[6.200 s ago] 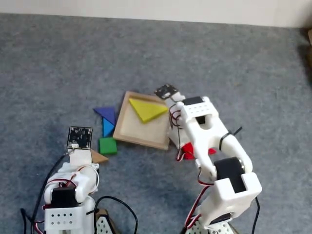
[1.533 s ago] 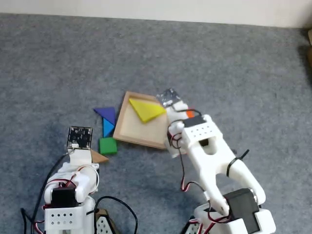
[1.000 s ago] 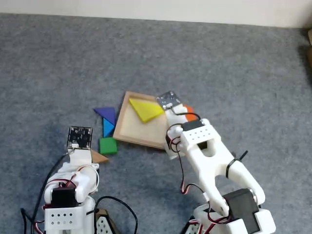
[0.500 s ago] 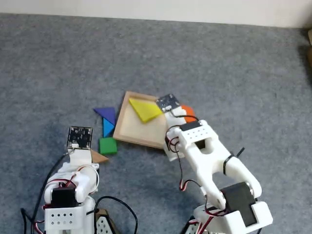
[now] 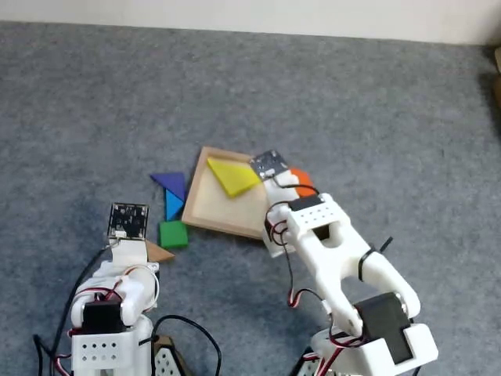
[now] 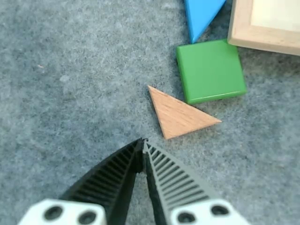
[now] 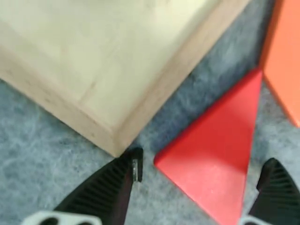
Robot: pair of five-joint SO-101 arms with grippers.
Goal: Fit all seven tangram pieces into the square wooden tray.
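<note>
Red triangle [image 7: 220, 140] lies squarely between the prongs of the right tool [image 7: 204, 168], which hangs low over the grey counter [image 7: 28, 154] with its prongs spread wide. One prong tip sits just off the corner of the square wooden tray [image 7: 178, 79], the other beyond the triangle's far side. Past the red piece, an orange piece [image 7: 283, 61] lies close at one corner. This looks like the pick. To do it well, the near prong should clear the tray rim, and both prongs should meet the triangle's edges flat, or the wedge may squirt out sideways. Farther into the tray, a yellow triangle [image 5: 232, 176] is already seated, but the red one still has room beside it. Over to the left tool [image 6: 143, 145]: prongs pressed together, empty, just short of a plain wooden triangle [image 6: 178, 115]. A green square [image 6: 211, 70] lies beyond that, and a blue triangle [image 6: 199, 14] farther on.
</note>
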